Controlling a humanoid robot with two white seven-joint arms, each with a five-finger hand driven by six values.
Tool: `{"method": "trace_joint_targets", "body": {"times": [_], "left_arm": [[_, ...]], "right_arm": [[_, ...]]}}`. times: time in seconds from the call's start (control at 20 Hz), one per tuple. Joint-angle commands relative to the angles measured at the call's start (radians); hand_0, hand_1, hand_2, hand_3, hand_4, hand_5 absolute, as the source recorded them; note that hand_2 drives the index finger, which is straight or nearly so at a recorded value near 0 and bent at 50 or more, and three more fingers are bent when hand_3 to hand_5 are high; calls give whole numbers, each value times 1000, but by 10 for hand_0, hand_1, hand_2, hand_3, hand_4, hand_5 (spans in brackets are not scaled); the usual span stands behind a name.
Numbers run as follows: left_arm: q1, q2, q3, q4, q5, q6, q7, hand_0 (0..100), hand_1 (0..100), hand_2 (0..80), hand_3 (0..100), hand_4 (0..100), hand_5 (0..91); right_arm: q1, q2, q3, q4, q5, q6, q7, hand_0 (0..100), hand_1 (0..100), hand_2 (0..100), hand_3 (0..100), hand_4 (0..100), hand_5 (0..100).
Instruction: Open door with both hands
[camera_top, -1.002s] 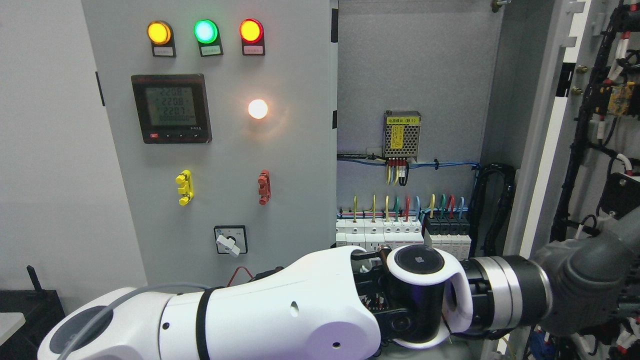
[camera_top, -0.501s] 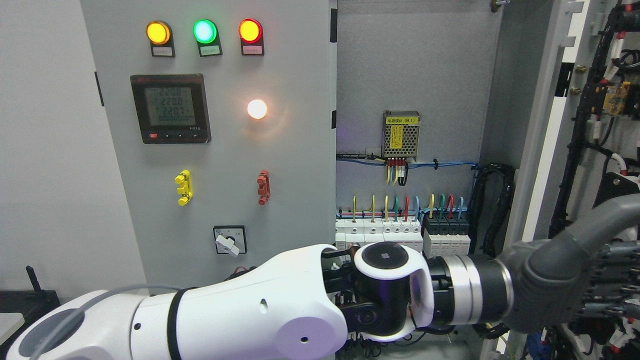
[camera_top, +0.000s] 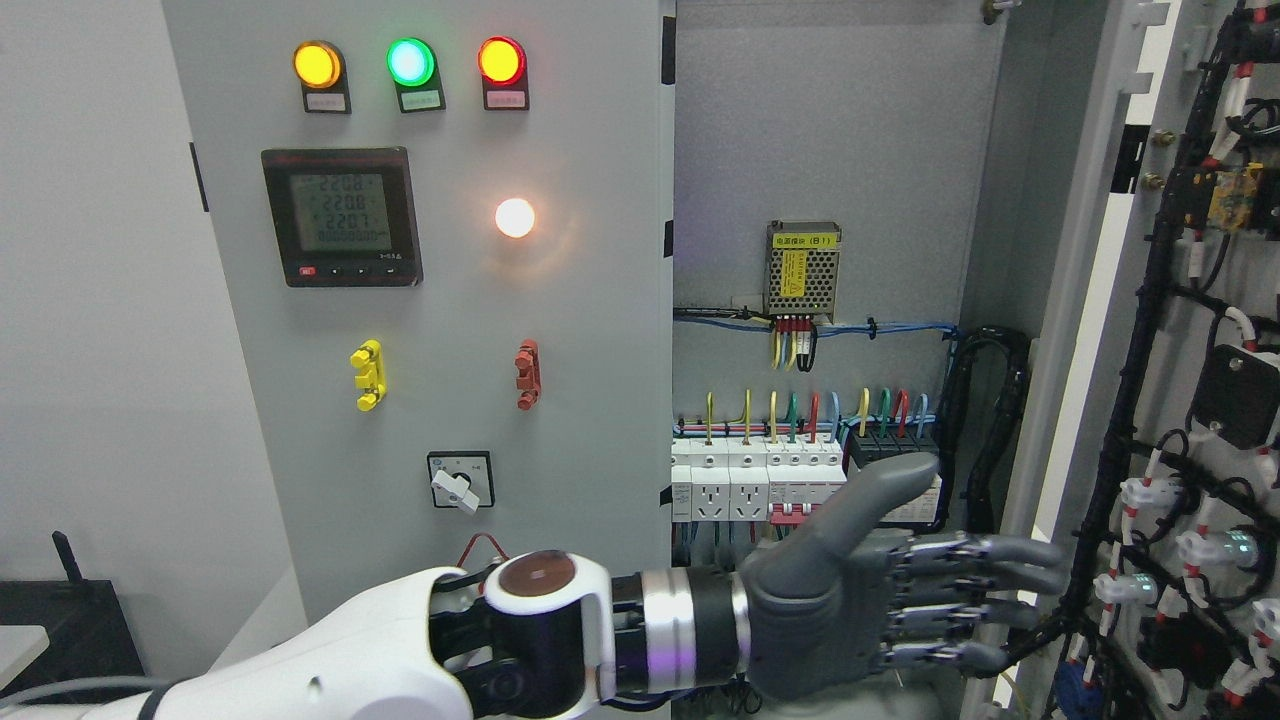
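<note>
My left hand (camera_top: 870, 610) is released, fingers (camera_top: 985, 585) straight and holding nothing, tips seemingly just short of the swung-out right door (camera_top: 1090, 330) ahead of them, so I should keep drawing the hand back from it, clear of the wiring (camera_top: 1180, 560) beyond.
</note>
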Motion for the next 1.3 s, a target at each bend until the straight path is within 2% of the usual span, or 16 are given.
{"method": "trace_joint_targets", "body": {"times": [0.0,0.15,0.25,0.4,0.55,0.75,0.9,1.1,1.25], "left_arm": [[287,462,221,-160,-90,1,-105,0,0,0,0,31,0],[439,579,307,-165,-97,-1,-151,0,0,0,0,31,0],[554,643,382,-165,-126,-2,-168,0,0,0,0,31,0],[750,672,531,-148,-185,-2,-170,0,0,0,0,31,0],[997,673,693,-94,-263,-2,-182,0,0,0,0,31,0],[1337,656,858,-47,-376,-7,-199,0,0,0,0,31,0],[1540,581,959,30,-488,-18,-199,0,0,0,0,31,0],[1726,466,1092,127,-611,-18,-200,0,0,0,0,31,0],[1829,404,1166,171,-691,-18,-200,0,0,0,0,31,0]], "right_arm": [[0,0,0,0,-15,0,5,107,0,0,0,0,0],[0,0,0,0,-15,0,5,106,0,0,0,0,0],[0,0,0,0,-15,0,5,106,0,0,0,0,0],[0,0,0,0,-15,0,3,107,0,0,0,0,0],[0,0,0,0,-15,0,3,106,0,0,0,0,0],[0,0,0,0,-15,0,3,107,0,0,0,0,0],[0,0,0,0,-15,0,5,107,0,0,0,0,0],[0,0,0,0,-15,0,5,107,0,0,0,0,0],[0,0,0,0,-15,0,5,107,0,0,0,0,0]]}}
